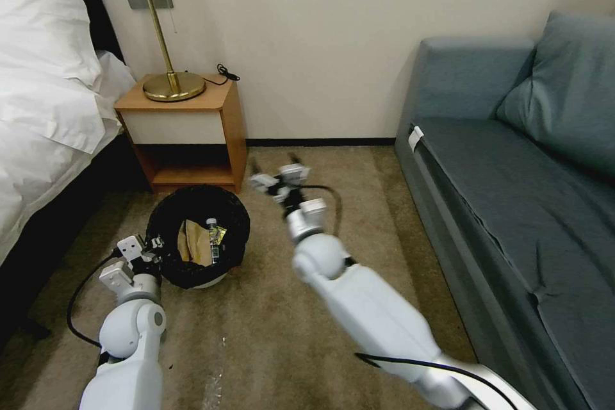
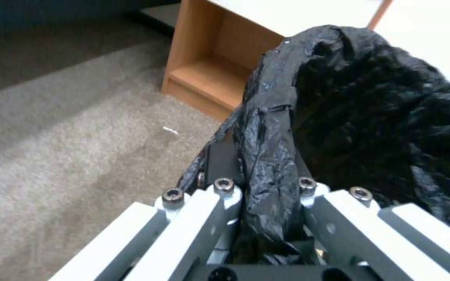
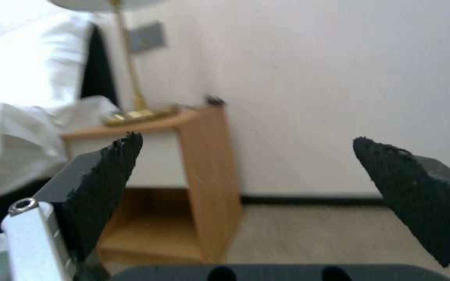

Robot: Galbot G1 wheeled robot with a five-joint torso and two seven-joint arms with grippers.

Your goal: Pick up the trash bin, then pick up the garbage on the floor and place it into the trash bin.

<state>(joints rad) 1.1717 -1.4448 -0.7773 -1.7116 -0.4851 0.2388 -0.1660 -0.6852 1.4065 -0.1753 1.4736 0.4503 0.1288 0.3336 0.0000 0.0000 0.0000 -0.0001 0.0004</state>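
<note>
The trash bin [image 1: 198, 230], white with a black bag over its rim, hangs just above the carpet in front of the nightstand. My left gripper [image 1: 154, 246] is shut on the bin's near-left rim; in the left wrist view the black bag [image 2: 272, 156] is pinched between the fingers. Inside the bin lies garbage: a crumpled tan paper bag [image 1: 194, 242], a small clear bottle with a white cap [image 1: 214, 229] and a gold-and-dark wrapper [image 1: 218, 250]. My right gripper [image 1: 275, 173] is raised to the right of the bin, open, with nothing between its black pads [image 3: 108, 183].
A wooden nightstand [image 1: 192, 131] with a brass lamp [image 1: 168, 80] stands against the wall, behind the bin. A bed with white linen [image 1: 45, 96] runs along the left. A blue-grey sofa [image 1: 512, 173] takes up the right side. Tan carpet [image 1: 256, 327] lies between them.
</note>
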